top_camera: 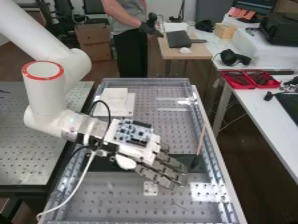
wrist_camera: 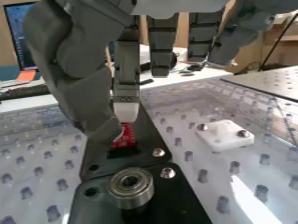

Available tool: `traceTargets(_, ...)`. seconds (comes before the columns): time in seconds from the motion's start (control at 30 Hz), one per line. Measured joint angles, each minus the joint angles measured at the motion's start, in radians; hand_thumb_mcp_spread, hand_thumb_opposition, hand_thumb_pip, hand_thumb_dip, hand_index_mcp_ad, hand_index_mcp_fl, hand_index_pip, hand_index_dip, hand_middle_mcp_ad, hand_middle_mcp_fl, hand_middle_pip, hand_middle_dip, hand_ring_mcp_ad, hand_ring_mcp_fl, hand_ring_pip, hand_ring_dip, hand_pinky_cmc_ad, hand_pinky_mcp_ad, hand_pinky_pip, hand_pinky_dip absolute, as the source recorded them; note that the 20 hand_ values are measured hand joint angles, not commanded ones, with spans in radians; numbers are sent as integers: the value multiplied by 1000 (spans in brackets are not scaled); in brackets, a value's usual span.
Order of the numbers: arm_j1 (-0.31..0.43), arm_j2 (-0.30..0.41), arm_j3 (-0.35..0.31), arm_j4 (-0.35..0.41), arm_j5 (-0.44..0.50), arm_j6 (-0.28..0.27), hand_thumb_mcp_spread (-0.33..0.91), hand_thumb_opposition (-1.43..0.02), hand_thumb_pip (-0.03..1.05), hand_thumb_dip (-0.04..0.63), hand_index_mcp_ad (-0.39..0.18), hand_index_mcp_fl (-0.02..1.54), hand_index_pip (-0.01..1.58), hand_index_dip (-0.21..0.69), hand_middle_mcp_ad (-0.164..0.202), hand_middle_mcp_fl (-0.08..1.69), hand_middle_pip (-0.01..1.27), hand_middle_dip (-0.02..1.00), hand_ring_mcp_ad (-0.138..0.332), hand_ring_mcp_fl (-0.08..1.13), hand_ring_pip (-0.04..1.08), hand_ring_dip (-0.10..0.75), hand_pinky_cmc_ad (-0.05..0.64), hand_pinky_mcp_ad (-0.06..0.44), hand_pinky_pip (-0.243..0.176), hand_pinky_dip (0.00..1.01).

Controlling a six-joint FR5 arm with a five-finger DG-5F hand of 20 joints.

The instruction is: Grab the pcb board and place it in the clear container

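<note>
"So, how's the hand (top_camera: 126, 149)?"
"Fingers (wrist_camera: 162, 47) straight, thumb narrowly off one tip, right at the red board (wrist_camera: 124, 138). Contact? Can't tell."
"And the board?"
"Upright in a black holder (wrist_camera: 149, 132), near the metal bearing (wrist_camera: 130, 188). Beyond, a white block (wrist_camera: 223, 137) sits on the perforated table (wrist_camera: 183, 155)."

High view: I've got bright, fairly even indoor light, small glints off the table (top_camera: 120, 192), dim floor (top_camera: 256, 150) beside it. My wrist view: bright too, hard white glare streak across the clear surface, highlights on the metal ring (wrist_camera: 128, 184) and bolts (wrist_camera: 167, 172), black plate (wrist_camera: 179, 200) dark. Can't tell the light source.
</note>
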Motion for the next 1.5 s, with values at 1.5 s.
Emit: traceTargets(1.5, -39, -37, 60, -44, -112, -81, 522, -911, 660, 278, -99, 398, 1508, 152, 61, 197, 124, 173, 169, 47, 93, 23, 281, 133, -42, 208)
